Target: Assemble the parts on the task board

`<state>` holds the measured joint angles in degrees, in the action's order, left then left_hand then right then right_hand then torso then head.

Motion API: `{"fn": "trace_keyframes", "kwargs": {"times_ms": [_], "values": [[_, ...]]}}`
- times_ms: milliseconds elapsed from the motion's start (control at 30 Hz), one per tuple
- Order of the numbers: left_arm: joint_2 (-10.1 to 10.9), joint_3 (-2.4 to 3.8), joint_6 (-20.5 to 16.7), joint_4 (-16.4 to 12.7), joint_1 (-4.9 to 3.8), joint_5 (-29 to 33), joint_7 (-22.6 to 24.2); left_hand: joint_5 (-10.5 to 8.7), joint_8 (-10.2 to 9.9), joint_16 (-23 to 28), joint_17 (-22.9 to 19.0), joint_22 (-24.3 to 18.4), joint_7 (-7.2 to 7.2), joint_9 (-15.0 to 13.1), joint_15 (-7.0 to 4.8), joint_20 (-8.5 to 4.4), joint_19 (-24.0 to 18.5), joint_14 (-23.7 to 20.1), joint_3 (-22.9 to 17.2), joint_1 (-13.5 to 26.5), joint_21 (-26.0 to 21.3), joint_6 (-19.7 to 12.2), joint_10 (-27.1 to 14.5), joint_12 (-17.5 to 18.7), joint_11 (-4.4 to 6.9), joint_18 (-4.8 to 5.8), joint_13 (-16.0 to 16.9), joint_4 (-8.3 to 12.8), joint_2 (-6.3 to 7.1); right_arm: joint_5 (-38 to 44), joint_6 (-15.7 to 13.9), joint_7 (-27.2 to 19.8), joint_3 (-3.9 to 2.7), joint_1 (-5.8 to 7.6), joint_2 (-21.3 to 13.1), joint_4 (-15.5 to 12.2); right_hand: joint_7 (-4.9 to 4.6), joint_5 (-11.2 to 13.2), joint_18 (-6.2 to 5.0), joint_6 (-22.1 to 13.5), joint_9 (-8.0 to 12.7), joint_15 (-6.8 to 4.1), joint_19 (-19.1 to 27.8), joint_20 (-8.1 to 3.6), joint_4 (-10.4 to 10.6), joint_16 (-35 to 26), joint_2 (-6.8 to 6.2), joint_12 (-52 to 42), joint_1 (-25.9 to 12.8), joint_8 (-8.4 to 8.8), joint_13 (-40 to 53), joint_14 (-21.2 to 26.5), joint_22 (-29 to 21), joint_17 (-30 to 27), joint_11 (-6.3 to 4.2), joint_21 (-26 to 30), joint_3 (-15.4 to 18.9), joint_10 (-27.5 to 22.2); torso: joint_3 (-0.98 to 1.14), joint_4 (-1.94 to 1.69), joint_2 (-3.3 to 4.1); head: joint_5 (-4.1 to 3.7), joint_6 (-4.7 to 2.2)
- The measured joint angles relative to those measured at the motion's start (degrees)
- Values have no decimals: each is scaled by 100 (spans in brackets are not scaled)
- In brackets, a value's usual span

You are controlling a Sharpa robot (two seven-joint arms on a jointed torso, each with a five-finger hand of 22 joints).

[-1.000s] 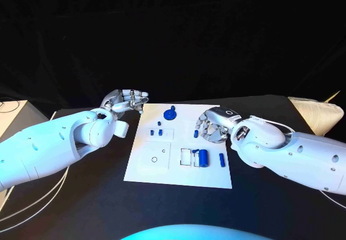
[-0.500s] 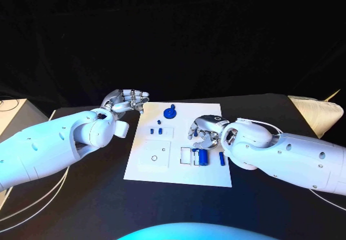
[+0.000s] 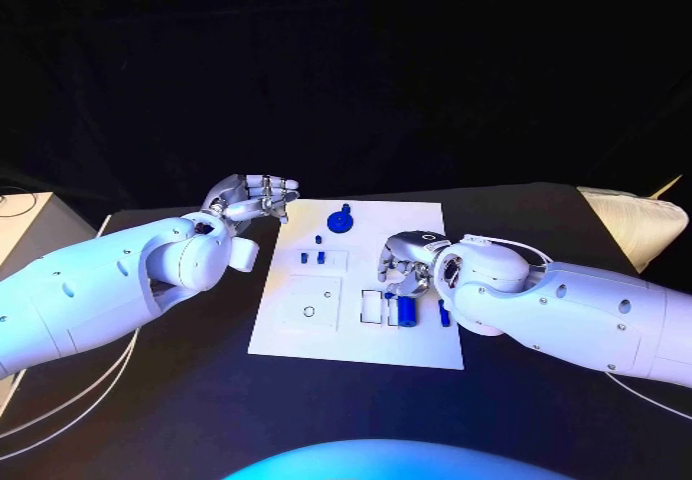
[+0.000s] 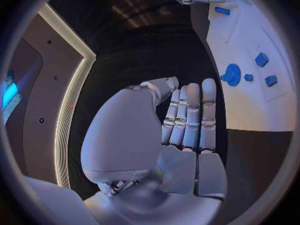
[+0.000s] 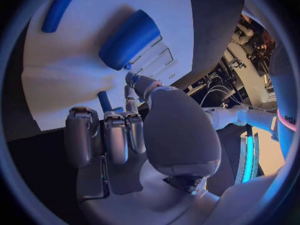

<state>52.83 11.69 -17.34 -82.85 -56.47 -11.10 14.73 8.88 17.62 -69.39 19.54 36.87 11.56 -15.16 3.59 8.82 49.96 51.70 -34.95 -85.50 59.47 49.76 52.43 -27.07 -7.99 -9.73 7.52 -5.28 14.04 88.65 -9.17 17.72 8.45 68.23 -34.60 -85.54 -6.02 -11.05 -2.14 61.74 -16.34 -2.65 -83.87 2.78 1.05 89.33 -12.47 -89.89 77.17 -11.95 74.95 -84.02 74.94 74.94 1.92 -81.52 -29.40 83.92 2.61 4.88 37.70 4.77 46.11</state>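
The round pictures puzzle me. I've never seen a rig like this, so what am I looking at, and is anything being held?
This is a robot with two white arms, each ending in a silver hand. The square picture looks down from its head. Each round one comes from a fisheye camera at a wrist, behind that hand.

On the black table lies a white task board carrying blue parts: a round disc, a fat cylinder and a thin rod.

The left hand hangs beside the board's far corner, fingers straight and holding nothing. The right hand is above the board, fingers at a slim blue peg. I cannot tell whether it grips the peg.
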Motion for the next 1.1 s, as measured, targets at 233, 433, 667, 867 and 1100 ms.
{"fn": "trace_keyframes", "kwargs": {"times_ms": [233,433,667,867,1100], "values": [[5,0,0,-6,0,0,-7,0,0,0,0,0,0,0,0,0,0,0,0,0,0,0,0,0,0,0,0,0,0,107,168,55,5,-4,6,14,18,211,0,18,-10,0,0,0,-35,-1,0,0,0,-23,-1,0,-1,-1,-29,-35,-1,11,4,8,-1,24,29],[8,0,0,-8,0,0,-15,0,0,0,1,0,0,0,0,0,0,0,0,0,0,0,0,0,0,0,0,0,0,158,276,57,6,-6,15,2,18,318,0,18,-16,0,0,0,-50,21,0,0,0,-23,-1,0,-1,-1,-29,-35,15,11,9,10,-1,35,44],[12,0,0,-9,0,0,-25,0,0,0,-6,0,0,0,0,0,0,0,0,0,0,0,-14,0,-14,0,0,0,0,195,320,57,7,-6,41,21,18,320,0,18,-16,0,0,0,-50,21,0,0,0,-22,-2,0,-1,-1,-29,-51,15,10,10,14,-3,44,46],[12,0,0,-11,1,0,-31,0,0,0,-7,0,0,0,0,0,0,0,0,0,0,0,-21,0,-21,0,0,0,0,244,322,57,12,-6,94,86,19,320,0,18,-16,-1,-1,0,-50,21,1,0,-1,-22,-2,0,-2,-2,-29,-66,15,10,12,15,-3,47,51],[13,0,0,-12,1,0,-36,0,0,0,-7,0,0,0,0,0,0,0,0,0,0,0,-21,0,-21,0,0,0,0,297,321,56,24,-14,149,153,18,353,0,18,-15,-1,-1,0,-50,21,1,0,-1,-22,-3,0,-2,-2,-29,-66,15,10,12,14,-1,47,65]]}}
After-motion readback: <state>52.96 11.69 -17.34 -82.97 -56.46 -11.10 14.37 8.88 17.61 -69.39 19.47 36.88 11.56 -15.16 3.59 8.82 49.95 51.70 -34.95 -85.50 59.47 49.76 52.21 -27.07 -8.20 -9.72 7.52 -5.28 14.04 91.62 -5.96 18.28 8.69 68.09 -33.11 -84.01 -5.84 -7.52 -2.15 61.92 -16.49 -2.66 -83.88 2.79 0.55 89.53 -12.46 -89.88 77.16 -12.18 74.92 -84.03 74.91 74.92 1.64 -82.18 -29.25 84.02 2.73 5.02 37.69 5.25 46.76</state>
